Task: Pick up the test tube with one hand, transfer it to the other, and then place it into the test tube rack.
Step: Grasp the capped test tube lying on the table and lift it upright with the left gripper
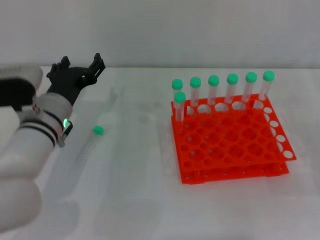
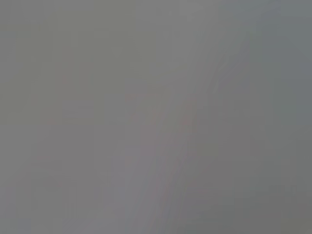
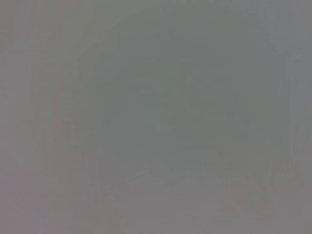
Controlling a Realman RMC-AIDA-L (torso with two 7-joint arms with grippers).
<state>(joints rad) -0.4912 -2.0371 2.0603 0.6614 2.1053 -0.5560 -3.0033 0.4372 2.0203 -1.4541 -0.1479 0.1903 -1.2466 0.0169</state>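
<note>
Green-capped clear plastic tube lies ungrasped on the table; black white-armed left gripper hovers, jaws released; everything remains.

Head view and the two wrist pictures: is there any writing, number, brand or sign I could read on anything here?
None can be read.
Test tube rack: plain orange, no label.
Green-capped tubes, standing or lying: no markings visible.
Left gripper and its white arm: only a green light, no text.
Wrist views: blank grey.

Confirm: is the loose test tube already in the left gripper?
No. The test tube lies flat on the table, apart from the open left gripper.
</note>
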